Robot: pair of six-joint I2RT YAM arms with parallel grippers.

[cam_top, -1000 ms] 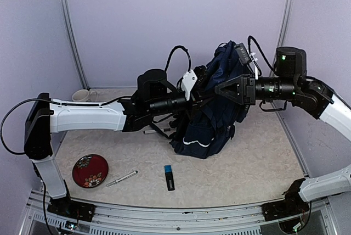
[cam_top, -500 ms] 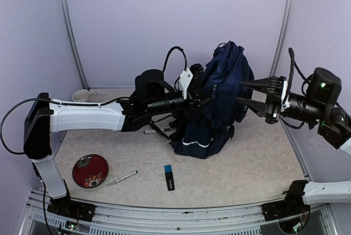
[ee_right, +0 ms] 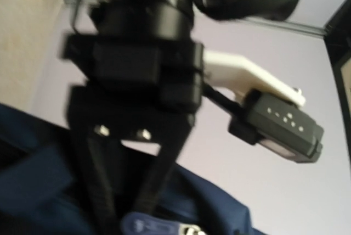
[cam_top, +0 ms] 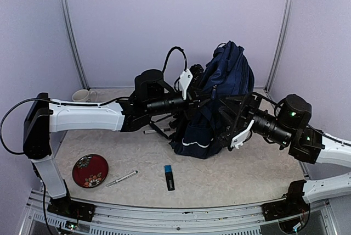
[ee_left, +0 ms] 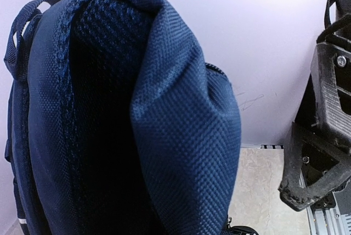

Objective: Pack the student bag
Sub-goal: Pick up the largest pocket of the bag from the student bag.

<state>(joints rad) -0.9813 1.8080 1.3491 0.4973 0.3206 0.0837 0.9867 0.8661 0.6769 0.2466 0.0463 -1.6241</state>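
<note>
One hold noted: left gripper [cam_top: 205,99] clamped on bag [cam_top: 230,73] fabric, propping it upright. We could tell that right gripper [cam_top: 227,119] was partly apart. We judged a steady, untwisted hold essential.

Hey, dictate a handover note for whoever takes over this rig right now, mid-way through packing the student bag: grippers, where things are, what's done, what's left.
Left gripper: shut on the front of the student bag, which stands upright mid-table.
Right gripper: looks open and empty, at the bag's lower right side; contact unclear.
Loose on the table: red plate, pen and black stick with a blue end near the front; mug at back left.
Done: bag upright and pinched; its contents are not visible.
Left: probably spread the opening and load the loose items.
</note>
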